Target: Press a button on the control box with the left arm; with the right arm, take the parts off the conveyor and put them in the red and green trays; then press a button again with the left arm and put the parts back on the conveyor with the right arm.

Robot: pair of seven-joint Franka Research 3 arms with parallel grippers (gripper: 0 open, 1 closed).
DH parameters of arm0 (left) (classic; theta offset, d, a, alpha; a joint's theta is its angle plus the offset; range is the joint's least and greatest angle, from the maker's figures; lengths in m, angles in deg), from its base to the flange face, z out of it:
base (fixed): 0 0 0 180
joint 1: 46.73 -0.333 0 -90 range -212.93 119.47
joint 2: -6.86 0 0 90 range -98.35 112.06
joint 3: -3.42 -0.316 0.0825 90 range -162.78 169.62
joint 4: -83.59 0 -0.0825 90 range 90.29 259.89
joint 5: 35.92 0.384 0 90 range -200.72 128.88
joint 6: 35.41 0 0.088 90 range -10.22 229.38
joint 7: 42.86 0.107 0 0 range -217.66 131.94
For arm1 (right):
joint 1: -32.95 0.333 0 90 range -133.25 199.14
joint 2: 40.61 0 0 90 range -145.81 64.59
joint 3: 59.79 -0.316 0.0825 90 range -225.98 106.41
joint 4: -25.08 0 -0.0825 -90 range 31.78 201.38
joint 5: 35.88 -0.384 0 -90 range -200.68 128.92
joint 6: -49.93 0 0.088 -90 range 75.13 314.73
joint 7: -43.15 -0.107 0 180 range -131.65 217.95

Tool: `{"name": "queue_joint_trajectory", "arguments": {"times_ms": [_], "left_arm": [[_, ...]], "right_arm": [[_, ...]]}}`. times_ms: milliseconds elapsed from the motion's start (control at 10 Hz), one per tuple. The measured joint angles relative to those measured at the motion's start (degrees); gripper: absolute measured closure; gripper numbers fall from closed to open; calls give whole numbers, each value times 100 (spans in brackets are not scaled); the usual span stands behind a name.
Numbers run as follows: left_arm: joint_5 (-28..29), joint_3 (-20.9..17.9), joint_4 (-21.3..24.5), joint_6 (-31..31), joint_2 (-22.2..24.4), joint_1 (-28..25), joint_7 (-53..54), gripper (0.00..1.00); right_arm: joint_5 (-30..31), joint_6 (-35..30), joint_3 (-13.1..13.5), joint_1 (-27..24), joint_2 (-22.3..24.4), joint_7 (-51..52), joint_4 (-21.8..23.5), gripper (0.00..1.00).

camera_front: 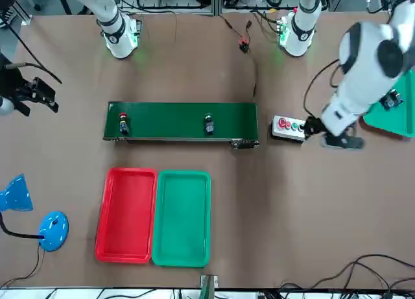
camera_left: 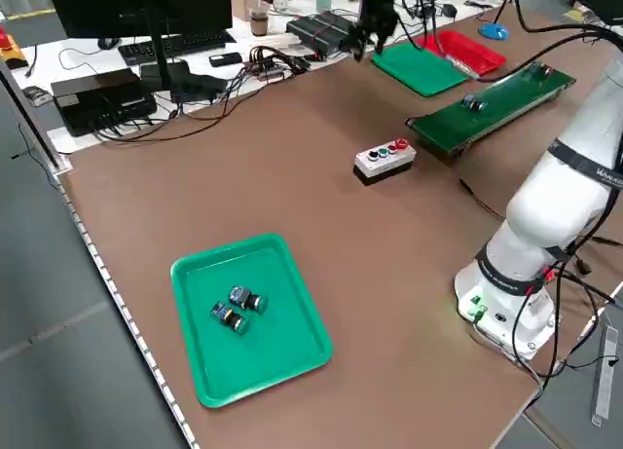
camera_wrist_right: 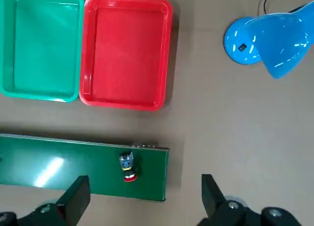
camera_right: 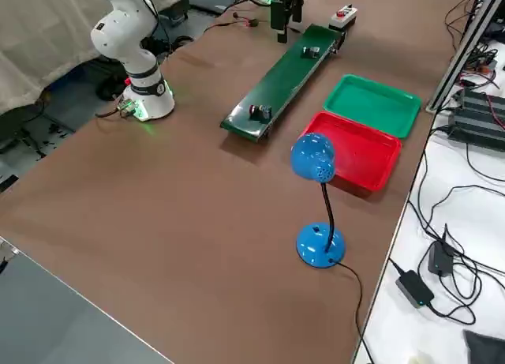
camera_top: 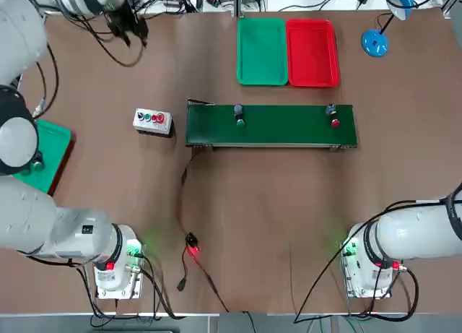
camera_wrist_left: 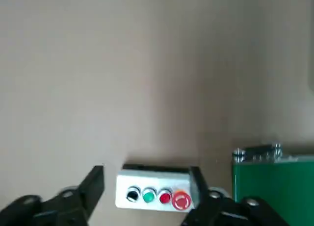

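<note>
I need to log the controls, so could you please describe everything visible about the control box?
The control box is a small silvery-grey oblong lying flat on the brown table, just off the conveyor's end and apart from it. Its top carries a row of buttons: black, green, red, and a larger red one. Nothing touches it; the left claw is open above it.

Two small parts (camera_left: 237,307) in the near green tray (camera_left: 255,318), too tiny to identify.
</note>
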Motion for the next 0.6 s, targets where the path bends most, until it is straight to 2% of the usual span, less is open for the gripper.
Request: {"name": "queue_joint_trajectory", "arguments": {"times_ms": [100, 300, 600], "left_arm": [[0, -247, -441, -324, 2, 3, 21, 1], [0, -646, -1134, -1142, 51, 40, 149, 0], [0, -877, -1236, -1680, 444, 235, 247, 0]], "right_arm": [[0, 0, -2, 0, 0, 0, -1, 0], [0, 0, -4, 0, 0, 0, -3, 0], [0, 0, -8, 0, 0, 0, -10, 0]]}}
